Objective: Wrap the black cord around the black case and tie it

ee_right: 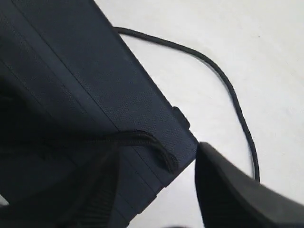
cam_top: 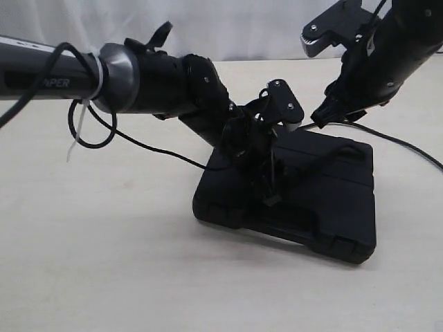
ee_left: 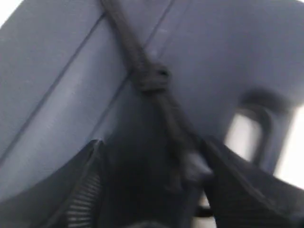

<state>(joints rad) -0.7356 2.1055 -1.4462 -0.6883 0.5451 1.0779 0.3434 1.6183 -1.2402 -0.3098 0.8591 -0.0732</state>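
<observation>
**Exterior view.** The black case (cam_top: pixel 311 200) lies flat on the pale bench (cam_top: pixel 104 263), lid up. The left arm reaches in from the left and sets the left tool (cam_top: pixel 268 162) down over the middle of the lid. The right tool (cam_top: pixel 324 114) hangs above the far right part of the case, clear of its surface. The black cord (cam_top: pixel 415 149) crosses the lid and trails off over the bench to the right. A glossy robot cable (cam_top: pixel 93 146), bound with a white zip tie (cam_top: pixel 77 131), loops beneath the left arm, well apart from the case.

**Left wrist view.** The cord runs diagonally over the ribbed lid, and its knot (ee_left: pixel 152 78) rests on the surface. The handle cutout (ee_left: pixel 247 133) lies to one side. The jaws of the left tool (ee_left: pixel 152 142) stand wide apart, and the cord passes down into the gap between them. The picture is blurred, and no finger is seen pressing on the cord.

**Right wrist view.** One corner of the case fills much of the picture. A strand of cord lies on the lid and ends just short of the edge beside this corner. A further length curves across the bare bench beyond it. The right tool (ee_right: pixel 156 159) is spread wide and grips nothing, with its fingers (ee_right: pixel 228 190) on either side of the corner.
</observation>
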